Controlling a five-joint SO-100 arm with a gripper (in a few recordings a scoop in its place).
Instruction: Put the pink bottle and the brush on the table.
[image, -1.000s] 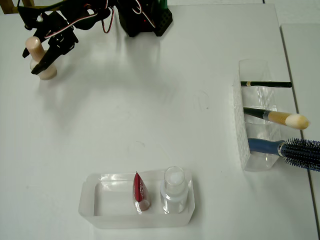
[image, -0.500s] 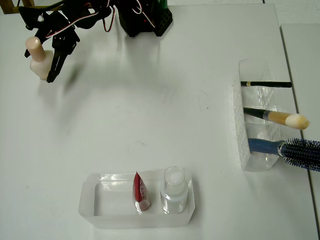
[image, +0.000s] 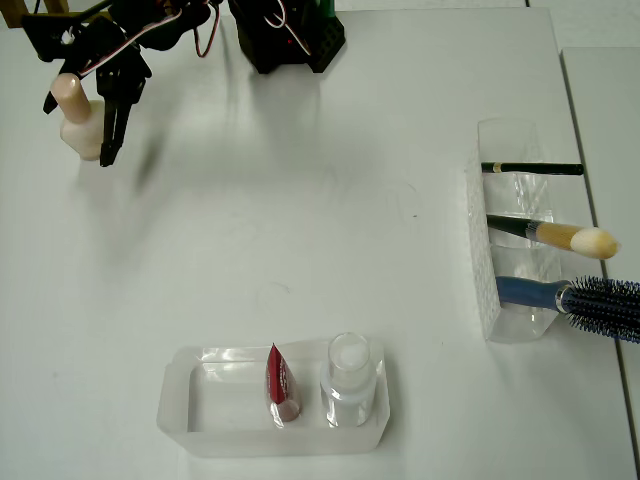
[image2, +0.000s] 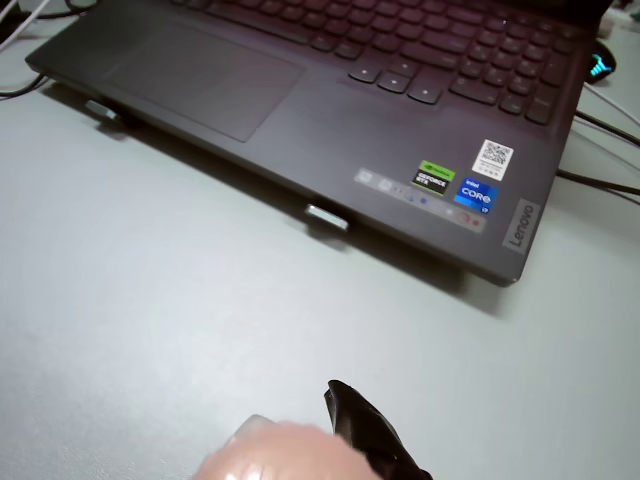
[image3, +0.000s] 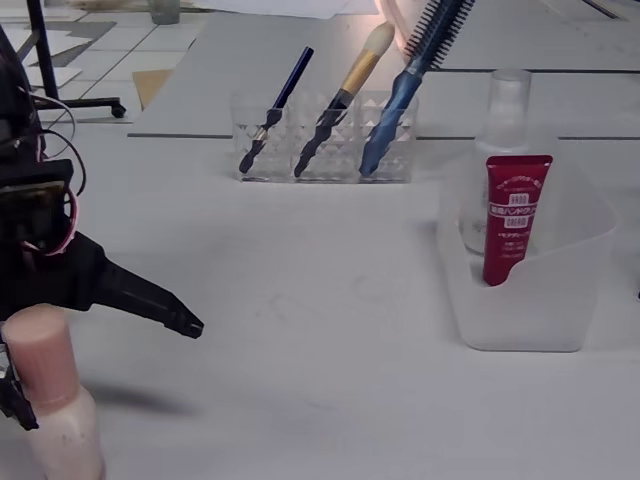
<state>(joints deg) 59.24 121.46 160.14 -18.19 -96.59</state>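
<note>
The pink bottle (image2: 285, 452) shows as a blur cut by the wrist view's bottom edge.

Even, bright light is washing the white table (image: 300, 250) in the overhead view, casting only soft grey shadows beside the end effector (image: 90, 130). Glare is shining off the clear tray (image: 200, 415) near the bottom. In the wrist view the pink bottle (image2: 280, 455) is looming blurred and out of focus, while the laptop (image2: 330, 110) behind is looking dim.
</note>
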